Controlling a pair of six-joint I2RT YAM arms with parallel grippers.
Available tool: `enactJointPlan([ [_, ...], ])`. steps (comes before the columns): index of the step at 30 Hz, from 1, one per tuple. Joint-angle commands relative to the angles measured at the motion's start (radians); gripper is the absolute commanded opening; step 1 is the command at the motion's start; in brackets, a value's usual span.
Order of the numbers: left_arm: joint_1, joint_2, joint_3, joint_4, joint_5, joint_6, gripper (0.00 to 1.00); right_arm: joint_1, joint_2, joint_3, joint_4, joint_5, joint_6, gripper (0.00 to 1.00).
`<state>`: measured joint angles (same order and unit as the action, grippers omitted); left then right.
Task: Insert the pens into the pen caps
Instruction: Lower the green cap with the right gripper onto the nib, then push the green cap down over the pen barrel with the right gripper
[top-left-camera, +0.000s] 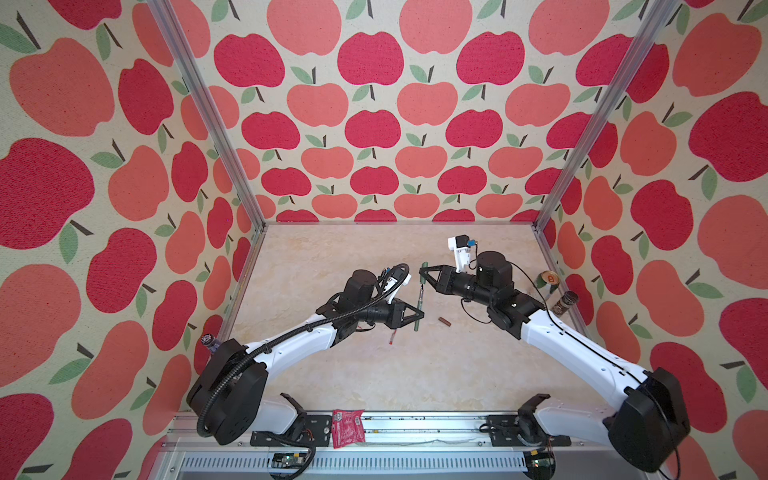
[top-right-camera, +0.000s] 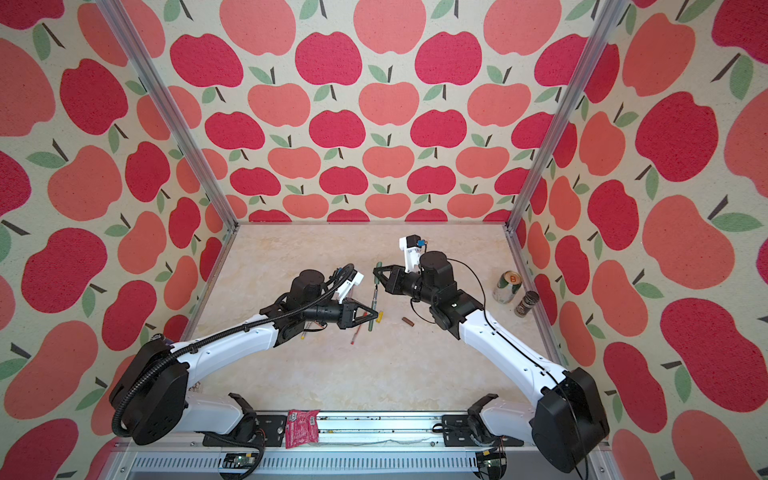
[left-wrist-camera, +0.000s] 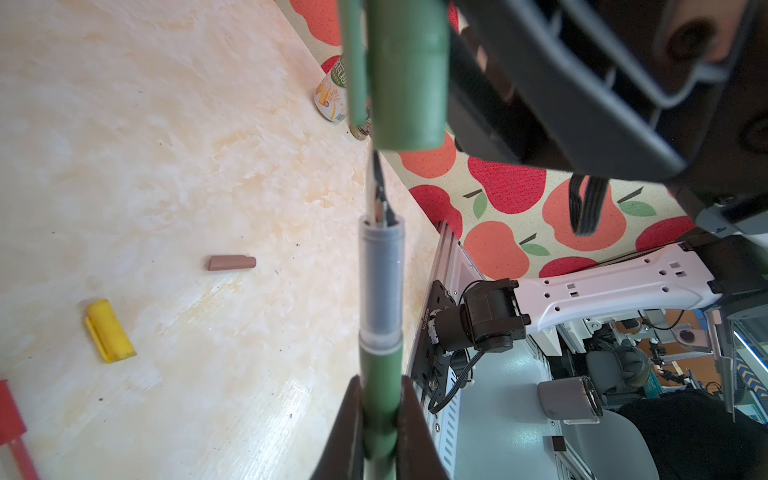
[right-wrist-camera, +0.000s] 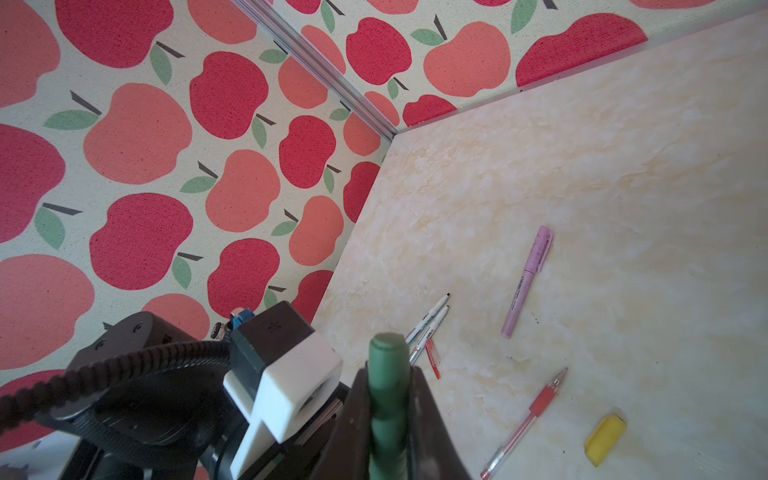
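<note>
1. My left pincer (top-left-camera: 420, 314) is pinched narrow on the dark green pen (left-wrist-camera: 380, 386). It holds the pen up off the table (top-left-camera: 374, 374).
2. My right pincer (top-left-camera: 423, 275) is pinched on the green cap (top-left-camera: 424, 267), with the cap mouth facing the pen tip.
3. Left wrist view: the pen tip sits just short of the cap mouth, roughly in line. There's a small gap, so it isn't in.
4. The brown cap (top-left-camera: 444, 321) and yellow cap (top-right-camera: 379, 316) lie loose on the table near the pincers.
5. The red pen (right-wrist-camera: 540, 403), lilac pen (right-wrist-camera: 527, 282) and two white pens (right-wrist-camera: 430, 320) lie flat on the table under my left arm.
</note>
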<state>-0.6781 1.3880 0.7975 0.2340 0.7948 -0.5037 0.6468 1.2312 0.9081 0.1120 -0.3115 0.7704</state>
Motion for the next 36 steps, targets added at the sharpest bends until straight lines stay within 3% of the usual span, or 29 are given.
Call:
enactJointPlan([
  [1,0.006,0.001,0.003,0.028,0.015,0.009,0.06,-0.004,-0.018,-0.033,-0.018,0.015,-0.025,0.00],
  [36,0.006,-0.014,-0.015,0.039,0.015,0.007,0.06,-0.011,0.052,0.041,0.002,0.012,-0.038,0.00],
])
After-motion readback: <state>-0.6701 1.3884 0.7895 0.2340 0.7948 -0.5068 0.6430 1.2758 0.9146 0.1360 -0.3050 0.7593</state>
